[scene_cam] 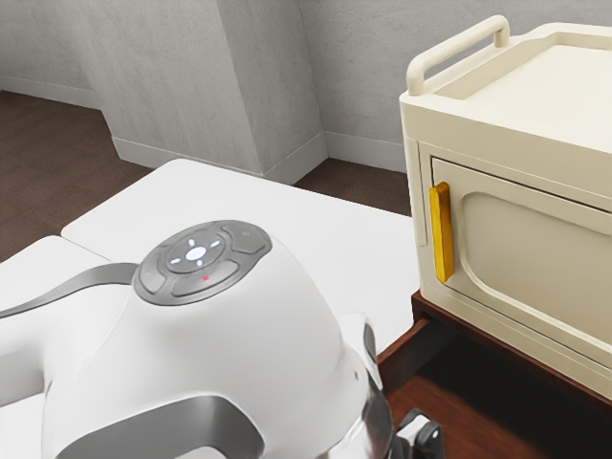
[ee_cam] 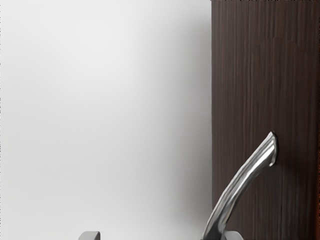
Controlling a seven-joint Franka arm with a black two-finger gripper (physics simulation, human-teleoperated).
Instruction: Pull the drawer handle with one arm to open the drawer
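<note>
At the lower edge of the exterior view is part of my gripper (scene_cam: 421, 437), beside a reddish-brown drawer (scene_cam: 406, 356) that stands pulled out, its inside in view. In the wrist view my gripper (ee_cam: 161, 236) is open, its two fingertips far apart at the lower edge. A curved silver handle (ee_cam: 240, 185) rises from the dark wood drawer front (ee_cam: 260, 80). The handle's lower part lies against or just in front of one fingertip; the other fingertip is well away from it. Whether they touch cannot be told.
A cream cabinet (scene_cam: 516, 134) with a yellow handle (scene_cam: 441, 232) and a top rail stands above the drawer, at the exterior view's right. White table surfaces (scene_cam: 316, 239) lie behind the arm. Grey walls (scene_cam: 354, 67) stand farther back.
</note>
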